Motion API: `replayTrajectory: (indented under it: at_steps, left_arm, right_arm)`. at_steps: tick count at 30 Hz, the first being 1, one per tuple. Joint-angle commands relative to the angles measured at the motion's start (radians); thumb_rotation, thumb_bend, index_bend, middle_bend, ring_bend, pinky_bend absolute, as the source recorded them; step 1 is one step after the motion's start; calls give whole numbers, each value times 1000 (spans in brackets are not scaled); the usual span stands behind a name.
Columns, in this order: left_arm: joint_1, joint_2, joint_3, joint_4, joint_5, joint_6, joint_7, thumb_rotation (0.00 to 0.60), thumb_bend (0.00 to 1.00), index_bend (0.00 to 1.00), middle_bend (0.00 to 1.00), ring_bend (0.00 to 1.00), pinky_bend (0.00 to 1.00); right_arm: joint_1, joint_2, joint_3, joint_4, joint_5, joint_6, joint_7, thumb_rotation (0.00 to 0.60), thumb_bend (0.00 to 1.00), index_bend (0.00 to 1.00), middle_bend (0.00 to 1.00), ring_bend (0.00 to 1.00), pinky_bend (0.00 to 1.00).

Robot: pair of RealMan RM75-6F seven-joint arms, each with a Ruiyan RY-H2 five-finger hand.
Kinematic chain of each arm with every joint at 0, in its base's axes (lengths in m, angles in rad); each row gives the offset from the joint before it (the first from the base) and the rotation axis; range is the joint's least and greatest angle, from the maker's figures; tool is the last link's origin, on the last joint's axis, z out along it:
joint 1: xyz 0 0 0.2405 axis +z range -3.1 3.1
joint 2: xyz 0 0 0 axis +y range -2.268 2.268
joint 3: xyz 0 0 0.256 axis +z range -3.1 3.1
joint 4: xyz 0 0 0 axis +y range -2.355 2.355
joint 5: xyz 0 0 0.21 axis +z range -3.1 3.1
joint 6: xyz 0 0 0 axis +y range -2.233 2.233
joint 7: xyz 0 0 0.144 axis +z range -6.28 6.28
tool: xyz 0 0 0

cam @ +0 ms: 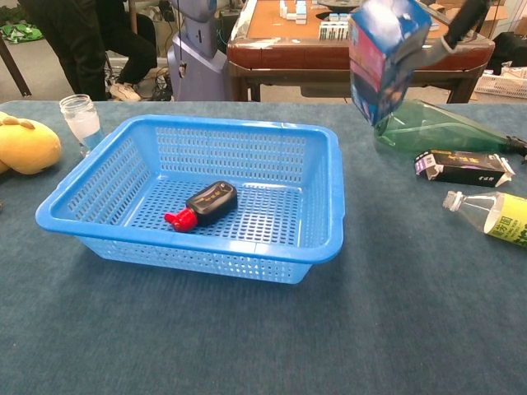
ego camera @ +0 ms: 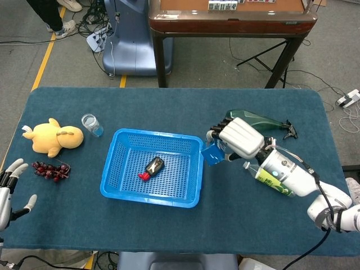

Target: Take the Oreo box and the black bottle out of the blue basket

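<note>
Right hand (ego camera: 239, 138) in the head view grips the blue Oreo box (ego camera: 212, 153), holding it just right of the basket (ego camera: 116, 185) and outside its rim. Left hand (ego camera: 10, 188) shows at the near left edge, fingers spread and holding nothing. Inside the basket lies the black bottle (ego camera: 153, 166) with its red cap pointing near-left. Left of the basket sit a yellow plush (ego camera: 53, 136), dark grapes (ego camera: 50, 170) near it, and a clear jar (ego camera: 91, 125) toward the far side. Under the right arm a clear bottle (ego camera: 270, 180) with a green label lies on the tabletop (ego camera: 236, 225), and a green spray bottle lies beyond the hand.

From the chest view, the Oreo box (cam: 385, 51) hangs in the air above the tabletop (cam: 247, 337), right of the basket's far right corner; its print is too blurred to read, and only part of the hand is seen. Still flat on the floor of the basket (cam: 325, 206), the black bottle (cam: 211, 202) rests near the middle. A jar (cam: 81, 119) and the plush (cam: 25, 144) stand at the left. On the right lie the green spray bottle, a small black carton (cam: 463, 168) whose writing is illegible, and the clear bottle (cam: 492, 216).
</note>
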Motion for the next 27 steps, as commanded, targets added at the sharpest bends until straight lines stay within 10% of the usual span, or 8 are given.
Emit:
replayTrajectory:
  at_steps: [1, 13, 15, 19, 22, 27]
  left_arm:
    - [-1, 2, -1, -6, 3, 1, 6, 600, 326, 181, 103, 135, 226]
    - [-8, -1, 1, -24, 3, -6, 36, 600, 326, 181, 103, 135, 226]
    - [-13, 0, 0, -28, 4, -12, 43, 600, 326, 181, 103, 135, 226]
    - [-23, 4, 1, -39, 12, -25, 53, 600, 326, 181, 103, 135, 226]
    - [-30, 5, 3, -45, 21, -33, 64, 600, 326, 181, 103, 135, 226]
    - [-49, 1, -3, -41, 13, -57, 78, 600, 326, 181, 102, 135, 226]
  right_arm:
    - [-35, -28, -51, 58, -70, 38, 30, 600, 399, 729, 570, 435, 380]
    - [-98, -112, -182, 229, -234, 124, 101, 600, 399, 722, 549, 419, 380]
    - [-99, -104, -203, 230, -245, 104, 95, 600, 381, 631, 499, 371, 378]
    - [-99, -68, -227, 190, -229, 43, 61, 600, 296, 68, 187, 147, 235]
    - [-112, -37, -231, 148, -205, 19, 7, 600, 238, 0, 14, 25, 131]
    - [-161, -11, -215, 97, -150, 62, -19, 600, 201, 0, 0, 0, 84]
